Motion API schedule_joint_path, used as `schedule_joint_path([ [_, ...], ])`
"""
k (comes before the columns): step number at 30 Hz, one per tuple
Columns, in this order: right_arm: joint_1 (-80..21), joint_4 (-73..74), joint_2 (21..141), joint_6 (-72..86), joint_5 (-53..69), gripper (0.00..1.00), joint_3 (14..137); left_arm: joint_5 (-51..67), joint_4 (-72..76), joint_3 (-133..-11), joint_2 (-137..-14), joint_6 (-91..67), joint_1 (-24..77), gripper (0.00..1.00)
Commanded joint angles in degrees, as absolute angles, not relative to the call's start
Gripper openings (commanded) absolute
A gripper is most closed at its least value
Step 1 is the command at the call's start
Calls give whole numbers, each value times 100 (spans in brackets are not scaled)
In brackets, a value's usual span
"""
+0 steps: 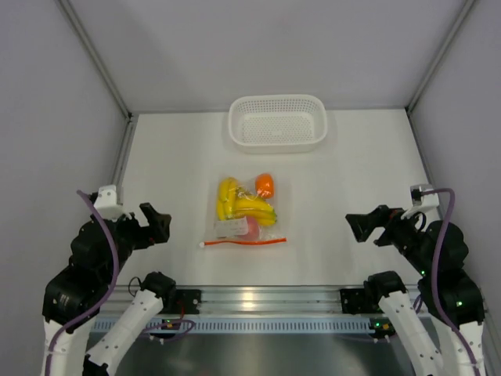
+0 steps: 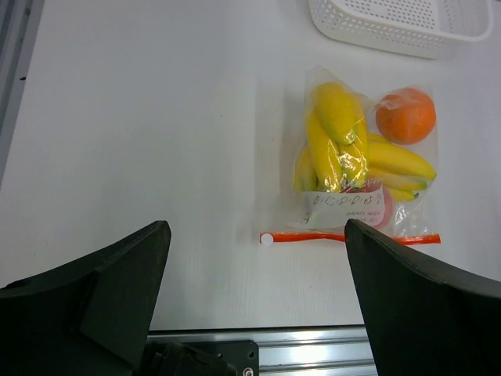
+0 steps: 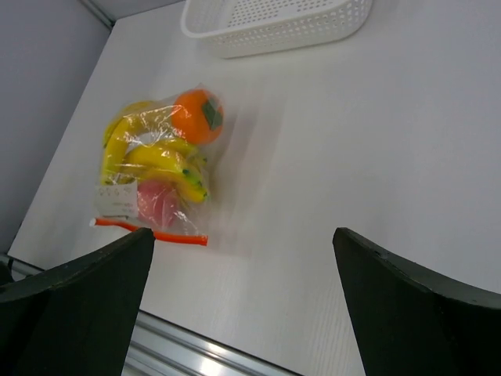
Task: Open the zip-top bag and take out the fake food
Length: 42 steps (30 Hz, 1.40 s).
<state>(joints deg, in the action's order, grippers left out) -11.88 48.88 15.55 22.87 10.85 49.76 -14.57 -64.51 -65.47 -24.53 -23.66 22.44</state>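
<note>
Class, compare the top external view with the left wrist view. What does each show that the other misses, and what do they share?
Only top external: the right gripper, open, and the entire white basket. Only left wrist: the writing on the white label. Both: the open left gripper, the zip-top bag lying on the table, its bananas, orange fruit and orange-red zip strip.

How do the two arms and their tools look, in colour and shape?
The left arm and right arm have black joints, white lower links and a looping purple cable. The left tool and right tool are matte black, with broad wedge-shaped fingers.
</note>
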Motion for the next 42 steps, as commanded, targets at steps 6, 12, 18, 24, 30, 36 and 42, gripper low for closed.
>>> schedule_joint_path([
  [6,-1195,4281,1591,2733,1652,99,4685,-1573,-6381,-6592,-2663,-2461,2241,99],
  [12,-1195,3640,1450,3444,2276,99,3983,-1573,-6320,-6557,-2672,-2470,2250,99],
  [18,-1195,3041,722,5280,2550,94,2754,-1529,-6223,-6487,-2707,-2496,2250,99],
  [24,-1195,3480,-439,6301,2390,86,2075,-1424,-6056,-6241,-2698,-2549,2250,99],
  [30,-1187,3060,-615,6443,2636,81,1566,-1301,-5863,-6100,-2742,-2654,2250,99],
  [36,-1230,2023,499,5994,2935,79,1117,-1187,-5625,-5977,-2944,-2689,2250,99],
  [42,-2168,541,1587,6503,2175,78,712,-1152,-5397,-5906,-3234,-2672,2250,99],
])
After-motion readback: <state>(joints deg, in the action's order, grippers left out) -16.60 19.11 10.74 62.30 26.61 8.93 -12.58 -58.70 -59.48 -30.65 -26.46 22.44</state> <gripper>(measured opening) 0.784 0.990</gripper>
